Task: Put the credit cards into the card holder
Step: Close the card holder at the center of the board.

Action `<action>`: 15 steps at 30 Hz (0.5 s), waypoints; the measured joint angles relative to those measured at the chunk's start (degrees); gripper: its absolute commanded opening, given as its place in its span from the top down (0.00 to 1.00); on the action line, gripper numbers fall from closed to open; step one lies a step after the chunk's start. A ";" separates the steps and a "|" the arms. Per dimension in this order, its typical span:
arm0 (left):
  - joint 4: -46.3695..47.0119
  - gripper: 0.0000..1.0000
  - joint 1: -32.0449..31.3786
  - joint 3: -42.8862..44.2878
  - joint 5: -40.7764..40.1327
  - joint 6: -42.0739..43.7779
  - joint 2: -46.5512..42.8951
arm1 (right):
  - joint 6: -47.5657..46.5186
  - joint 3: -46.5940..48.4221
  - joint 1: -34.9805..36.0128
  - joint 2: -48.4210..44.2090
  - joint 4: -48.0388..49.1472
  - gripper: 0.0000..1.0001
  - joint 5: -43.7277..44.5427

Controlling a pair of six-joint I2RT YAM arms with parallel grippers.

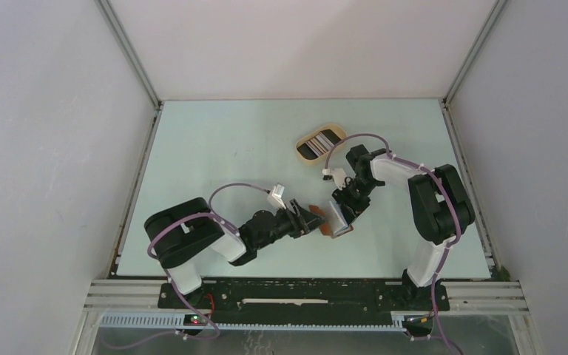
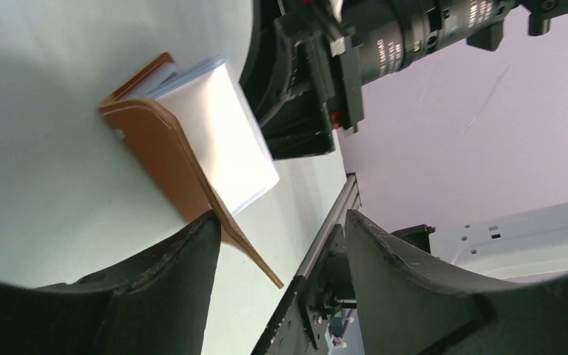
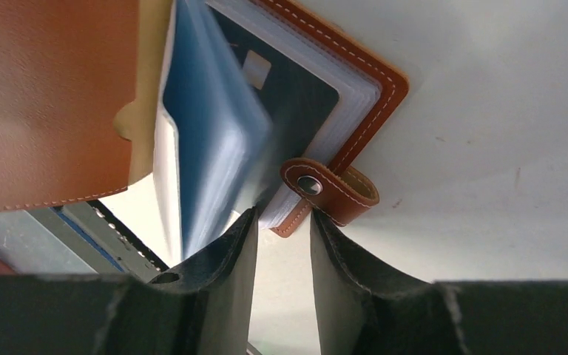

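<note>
Top external: by the near edge of the surface [image 1: 214, 163] lies the open card holder [image 1: 337, 222]. Left jaws stand open around its cover [image 2: 163, 155]. Right jaws, narrowly parted, are at the sleeves [image 3: 214, 148], and I cannot tell if they grip. The unheld cover may fold shut.

card holder [image 3: 44, 103]: reddish-brown leather, pale stitching on the edge, tan lining. sleeves [image 3: 207, 126] clear with a blue cast. closing tab [image 3: 329, 192] same brown, silver snap. sleeved card [image 3: 288, 96] dark grey-black with a small pale patch. tabletop [image 1: 229, 148] pale mint. tray [image 1: 300, 150] beige, tray cards [image 1: 322, 140] black and white bands. left tool [image 2: 281, 244] and right tool [image 3: 281, 237] black.
</note>
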 measured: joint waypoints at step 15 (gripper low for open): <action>-5.66 0.47 1.86 6.43 2.56 4.94 1.09 | -0.28 -0.02 -1.92 -1.84 0.07 0.57 -5.07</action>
